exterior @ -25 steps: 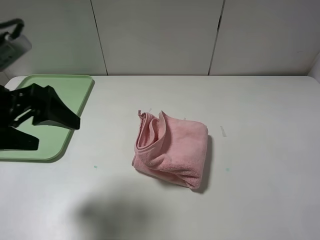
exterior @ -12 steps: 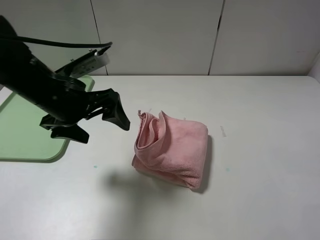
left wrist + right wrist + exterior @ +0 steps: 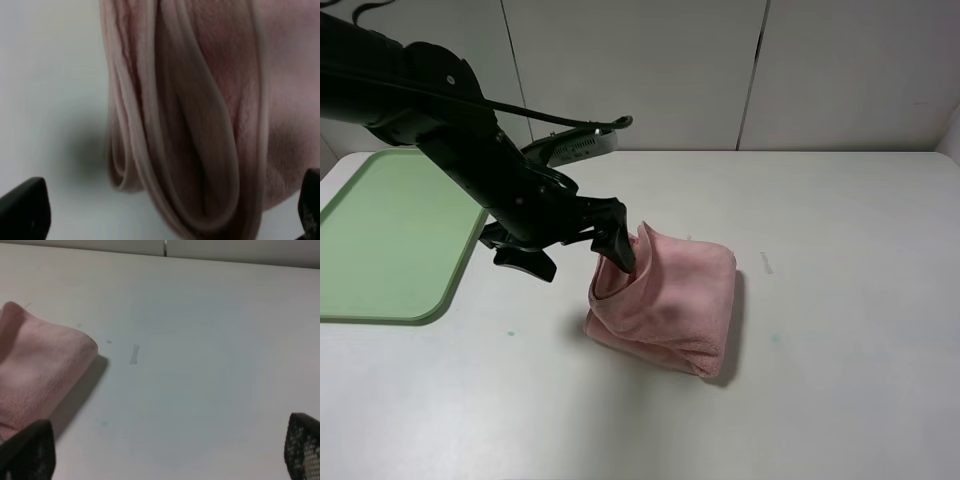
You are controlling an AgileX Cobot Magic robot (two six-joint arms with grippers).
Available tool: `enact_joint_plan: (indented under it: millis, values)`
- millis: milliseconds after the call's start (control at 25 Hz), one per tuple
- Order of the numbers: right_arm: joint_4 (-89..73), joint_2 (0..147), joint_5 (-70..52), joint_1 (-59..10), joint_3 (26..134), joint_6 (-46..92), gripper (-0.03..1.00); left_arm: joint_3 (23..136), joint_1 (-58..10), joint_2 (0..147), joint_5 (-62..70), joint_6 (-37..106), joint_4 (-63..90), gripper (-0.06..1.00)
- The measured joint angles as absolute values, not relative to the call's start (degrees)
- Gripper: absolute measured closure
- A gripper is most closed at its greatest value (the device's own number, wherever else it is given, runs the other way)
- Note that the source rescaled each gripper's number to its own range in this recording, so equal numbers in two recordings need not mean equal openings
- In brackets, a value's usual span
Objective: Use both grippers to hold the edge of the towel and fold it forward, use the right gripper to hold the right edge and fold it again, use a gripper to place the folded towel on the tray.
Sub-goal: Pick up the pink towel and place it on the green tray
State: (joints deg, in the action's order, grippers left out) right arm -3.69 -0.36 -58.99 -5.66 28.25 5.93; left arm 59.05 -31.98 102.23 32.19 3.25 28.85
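Showing one folded towel, one tray — two arms' jaws open

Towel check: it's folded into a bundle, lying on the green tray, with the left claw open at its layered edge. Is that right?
Not quite. The towel lies on the white table, well apart from the tray, which holds nothing; the exterior high view shows this. The rest stands: it is folded, and the left claw is open at its layered edge.

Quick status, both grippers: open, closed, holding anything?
Left gripper: open, jaws straddling the towel, not clamped on it.
Right gripper: open, holding nothing, beside the towel over bare table.
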Motion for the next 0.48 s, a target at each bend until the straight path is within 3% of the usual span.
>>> enact_joint_plan:
  millis: [480]
  values:
    - [-3.69, -0.36, -58.99, -5.66, 28.25, 5.93, -0.03, 59.41, -34.13, 107.49, 26.53, 3.25, 28.71, -0.06]
